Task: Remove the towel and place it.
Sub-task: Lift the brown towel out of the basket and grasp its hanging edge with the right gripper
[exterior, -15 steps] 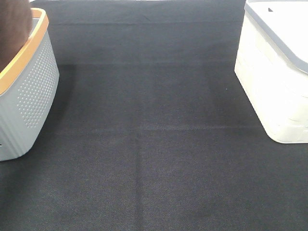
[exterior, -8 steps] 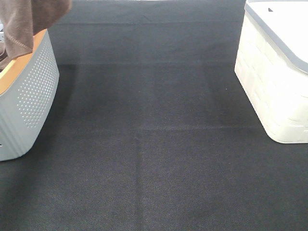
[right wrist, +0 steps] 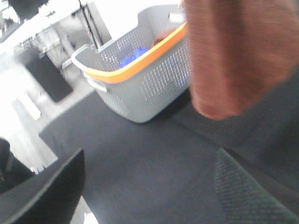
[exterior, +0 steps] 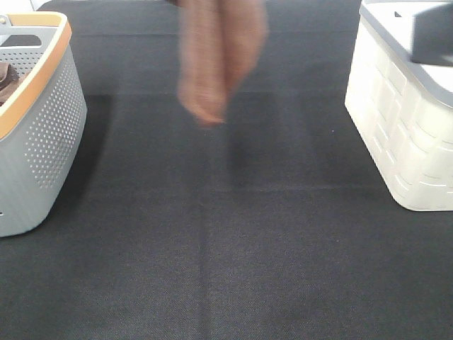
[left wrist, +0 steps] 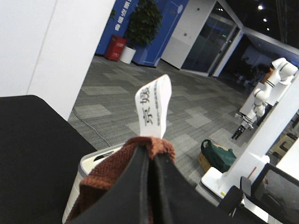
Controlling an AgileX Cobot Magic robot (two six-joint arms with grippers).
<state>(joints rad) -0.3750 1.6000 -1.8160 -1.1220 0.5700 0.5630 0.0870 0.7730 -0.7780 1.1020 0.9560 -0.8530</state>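
Left gripper (left wrist: pixel 151 163) pinches the towel (exterior: pixel 219 57) — hanging above the table (exterior: pixel 212 248)

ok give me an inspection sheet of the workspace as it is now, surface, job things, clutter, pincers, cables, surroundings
surface: table under black cloth, faintly creased.
job's things: reddish-brown towel hanging in the air over the far middle, blurred; its white tag sticks up.
clutter: grey basket with orange rim at left, dark brown cloth inside; white bin at right.
pincers: left pincer shut on the towel's edge; right pincer open, holding nothing.
cables: one dark cable on the floor beyond the table.
surroundings: open hall, potted plant, white robot.
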